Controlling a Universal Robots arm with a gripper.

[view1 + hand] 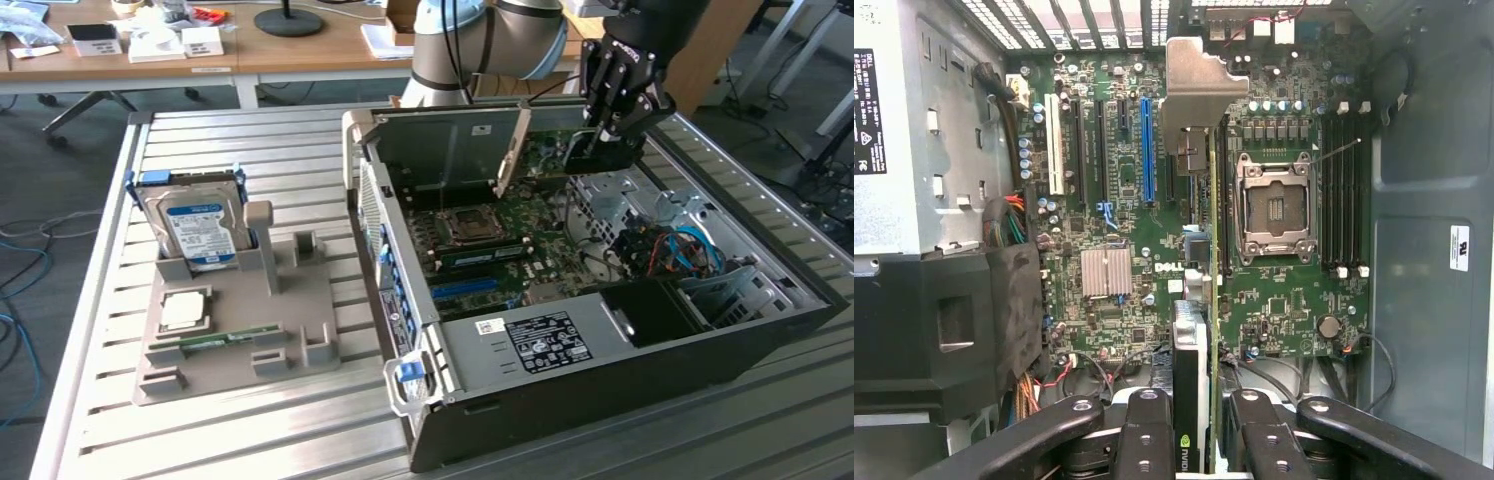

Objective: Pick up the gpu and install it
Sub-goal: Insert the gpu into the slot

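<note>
- I had the gripper point(603, 135) above the open computer case point(747, 330), which lay on its side on the slatted tabletop point(240, 440).
- The fingers point(1144, 440) were clamped on the gpu point(1194, 330), one set on each flat face, and held it by the end opposite its metal bracket point(1199, 90).
- The gpu stood on edge over the motherboard point(1114, 200), with its faces upright.
- Its long axis ran level from the fingers out to the case wall beyond, bracket end farthest from them. In the exterior view that meant the bracket pointed towards the exterior view's left and leaned a little.
- The black cooler point(1190, 390) faced the side with the blue slot point(1147, 150), and the green board edge faced the processor socket point(1274, 200).
- The card lay between that blue slot and the socket, along a dark slot beside the socket. I could not tell whether its lower edge touched the slot.
- Well apart, outside the case on the exterior view's left, a grey tray point(240, 380) held a hard drive point(198, 225) standing upright.
</note>
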